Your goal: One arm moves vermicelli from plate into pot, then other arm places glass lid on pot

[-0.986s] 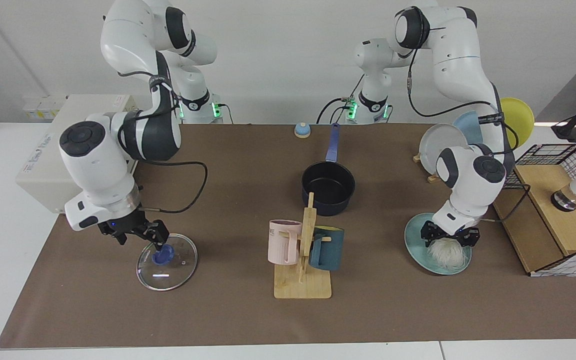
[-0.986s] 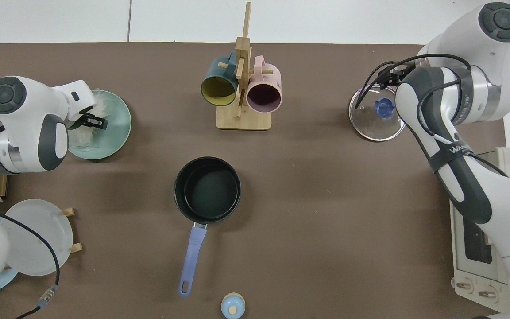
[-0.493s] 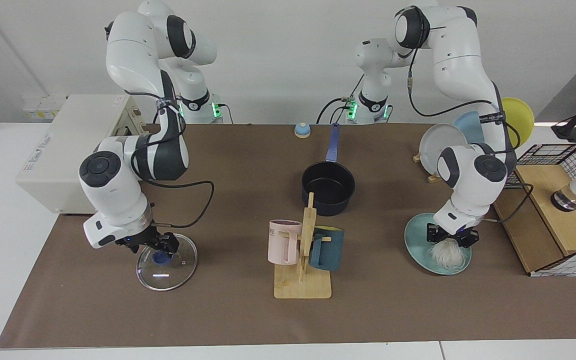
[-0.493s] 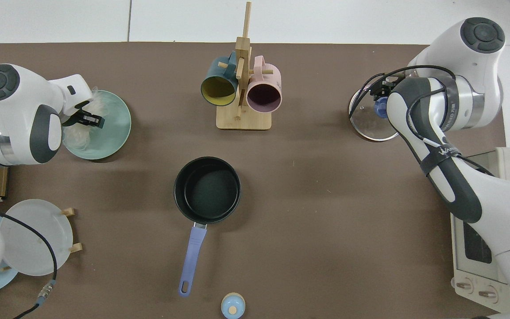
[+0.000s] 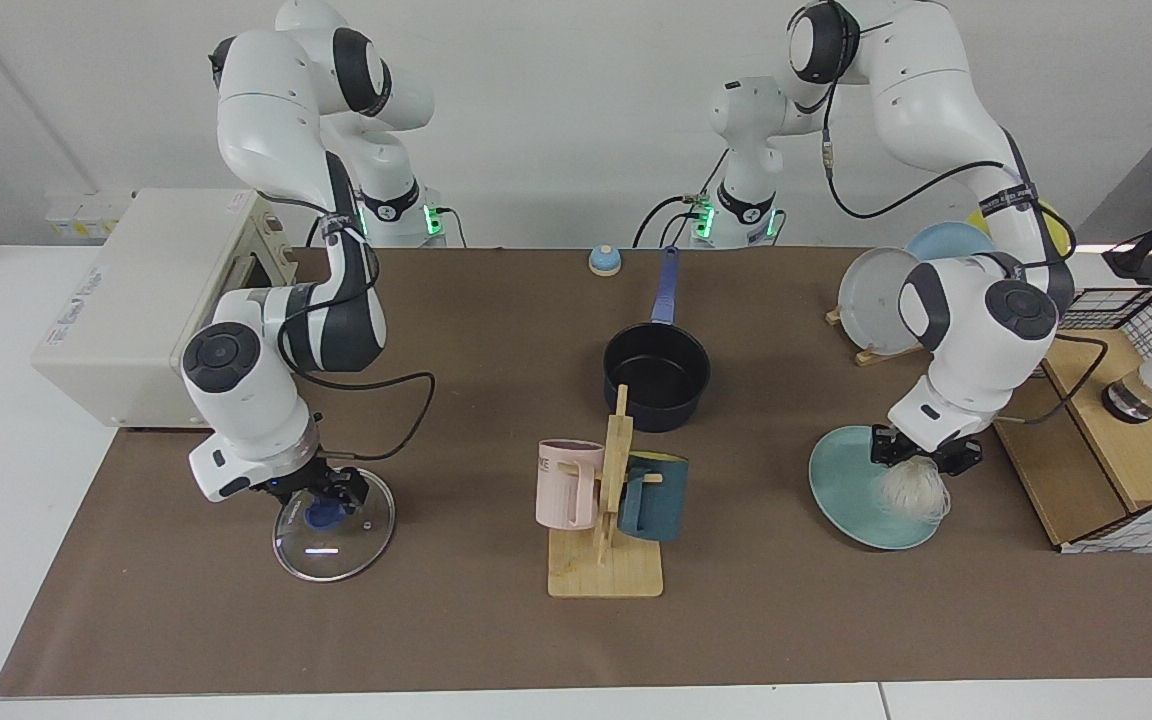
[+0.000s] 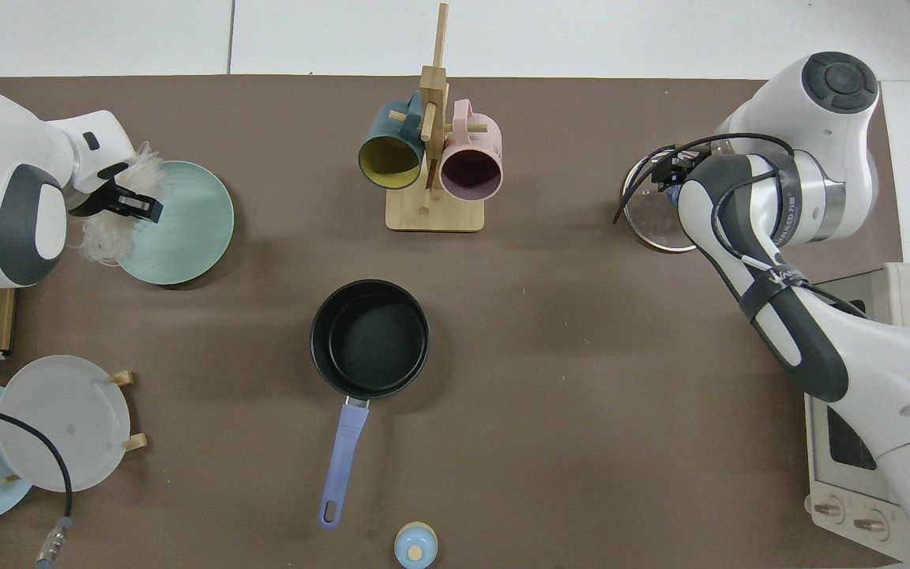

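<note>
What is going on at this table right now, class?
Two robot arms are at work. The left hand is shut on the vermicelli, holding it over the edge of the teal plate. The pot stands empty at mid-table, so nothing has gone in yet. The right hand is down at the blue knob of the glass lid, which lies flat on the table; it does not grip the knob yet.
</note>
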You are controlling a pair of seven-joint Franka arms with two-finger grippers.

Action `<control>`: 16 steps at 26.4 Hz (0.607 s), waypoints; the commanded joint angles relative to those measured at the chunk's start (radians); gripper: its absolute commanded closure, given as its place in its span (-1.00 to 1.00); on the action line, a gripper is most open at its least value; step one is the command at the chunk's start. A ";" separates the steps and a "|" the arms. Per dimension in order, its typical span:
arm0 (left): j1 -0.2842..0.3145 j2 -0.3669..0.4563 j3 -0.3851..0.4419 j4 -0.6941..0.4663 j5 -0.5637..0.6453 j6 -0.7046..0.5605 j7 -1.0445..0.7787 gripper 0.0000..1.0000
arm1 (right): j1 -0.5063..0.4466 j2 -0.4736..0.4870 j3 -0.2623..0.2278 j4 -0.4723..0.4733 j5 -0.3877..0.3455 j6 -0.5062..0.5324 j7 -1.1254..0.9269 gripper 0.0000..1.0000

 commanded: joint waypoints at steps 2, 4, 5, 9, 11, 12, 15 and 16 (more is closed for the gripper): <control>-0.011 -0.106 0.002 -0.009 -0.041 -0.118 -0.003 1.00 | -0.009 -0.038 0.008 -0.075 0.005 0.063 -0.037 -0.97; -0.011 -0.134 0.002 -0.009 -0.058 -0.153 -0.003 1.00 | -0.010 -0.038 0.008 -0.078 0.005 0.078 -0.037 -0.97; -0.012 -0.149 0.002 -0.009 -0.058 -0.170 -0.003 1.00 | -0.010 -0.038 0.006 -0.078 0.004 0.083 -0.037 -0.97; -0.012 -0.209 0.002 -0.009 -0.058 -0.239 -0.001 1.00 | -0.009 -0.036 0.006 -0.085 0.004 0.089 -0.035 -0.94; -0.012 -0.241 0.002 -0.009 -0.057 -0.270 -0.001 1.00 | -0.010 -0.036 0.008 -0.091 0.000 0.094 -0.038 -0.87; -0.015 -0.255 0.002 -0.009 -0.057 -0.282 -0.001 1.00 | -0.009 -0.036 0.006 -0.093 -0.004 0.100 -0.038 -0.85; -0.026 -0.296 0.002 -0.012 -0.058 -0.322 -0.004 1.00 | -0.016 -0.038 0.008 -0.102 -0.009 0.114 -0.041 -0.80; -0.032 -0.309 0.002 -0.016 -0.058 -0.336 -0.015 1.00 | -0.018 -0.038 0.008 -0.104 -0.009 0.118 -0.044 -0.78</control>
